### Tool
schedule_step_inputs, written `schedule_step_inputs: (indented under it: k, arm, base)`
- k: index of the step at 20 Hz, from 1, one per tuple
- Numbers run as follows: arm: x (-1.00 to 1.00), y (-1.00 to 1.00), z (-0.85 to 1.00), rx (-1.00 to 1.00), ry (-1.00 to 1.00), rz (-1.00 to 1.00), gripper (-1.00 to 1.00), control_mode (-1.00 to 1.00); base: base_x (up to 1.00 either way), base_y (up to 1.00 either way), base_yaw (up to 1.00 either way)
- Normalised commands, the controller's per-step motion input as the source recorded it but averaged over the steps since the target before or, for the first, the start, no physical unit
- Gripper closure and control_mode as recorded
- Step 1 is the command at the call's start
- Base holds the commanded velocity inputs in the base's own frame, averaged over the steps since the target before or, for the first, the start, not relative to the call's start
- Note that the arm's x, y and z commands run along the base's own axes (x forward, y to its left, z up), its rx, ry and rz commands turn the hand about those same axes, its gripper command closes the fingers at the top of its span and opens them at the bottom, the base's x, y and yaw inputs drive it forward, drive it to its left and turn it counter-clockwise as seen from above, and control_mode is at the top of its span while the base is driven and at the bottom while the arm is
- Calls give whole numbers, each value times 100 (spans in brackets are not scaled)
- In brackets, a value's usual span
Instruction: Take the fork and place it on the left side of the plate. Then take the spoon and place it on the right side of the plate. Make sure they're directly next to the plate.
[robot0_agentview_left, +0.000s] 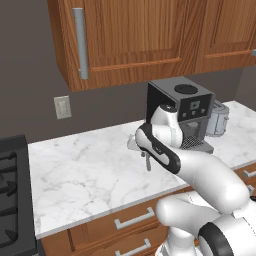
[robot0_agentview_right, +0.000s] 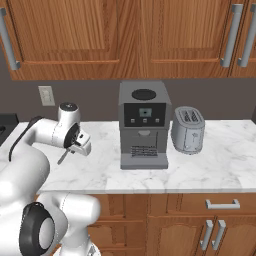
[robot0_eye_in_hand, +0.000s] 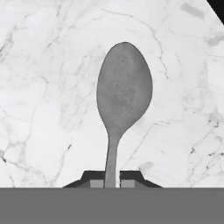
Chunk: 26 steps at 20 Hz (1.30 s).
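Holding: the end effector (robot0_eye_in_hand: 111, 183) pinches the thin stem of the grey spoon (robot0_eye_in_hand: 124, 94), and the two dark tips press on the stem from both sides.
Stove: a black stove (robot0_agentview_left: 12, 200) sits at the far left of the left base view, right at the end of the worktop (robot0_agentview_left: 85, 175).
Switch: a small pale wall switch (robot0_agentview_left: 62, 107) is on the dark wall above the worktop, left of the arm.
Worktop: it is white marble with grey veins, and brown drawers (robot0_agentview_left: 125, 225) with grey handles are under it.
Arm: the white arm (robot0_agentview_left: 165, 150) bends over the middle of the worktop, with the hand pointing down.
Spoon: it hangs from the hand above the marble, handle end down. In the left base view it is a thin grey stick (robot0_agentview_left: 148, 162) under the hand, left of the coffee machine (robot0_agentview_left: 182, 112). In the right base view it slants down from the hand (robot0_agentview_right: 63, 157), well left of the machine. I cannot tell if its tip touches the marble.
Coffee machine: a grey and black box stands on the worktop, right of the arm.
Toaster: a silver toaster (robot0_agentview_right: 188, 129) stands just right of the coffee machine.
Cupboards: brown wood cupboards (robot0_agentview_right: 125, 35) with long grey handles hang above it all.
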Motion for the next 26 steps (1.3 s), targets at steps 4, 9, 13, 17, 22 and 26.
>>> schedule_step_inputs:
  k: [4, 9, 13, 17, 22, 26]
  arm:
    - [0, 0, 0, 0, 0, 0, 100, 100]
    - [0, 0, 0, 0, 0, 0, 100, 100]
    - [0, 0, 0, 0, 0, 0, 100, 100]
    - [0, 0, 0, 0, 0, 0, 100, 100]
    - [0, 0, 0, 0, 0, 0, 100, 100]
    - [0, 0, 0, 0, 0, 0, 100, 100]
  base:
    - [-42, 0, 0]
    - [-100, 13, 2]
    - [-93, 27, 20]
    - [-41, 38, 56]
    - [-9, 37, 82]
    - [-12, 18, 99]
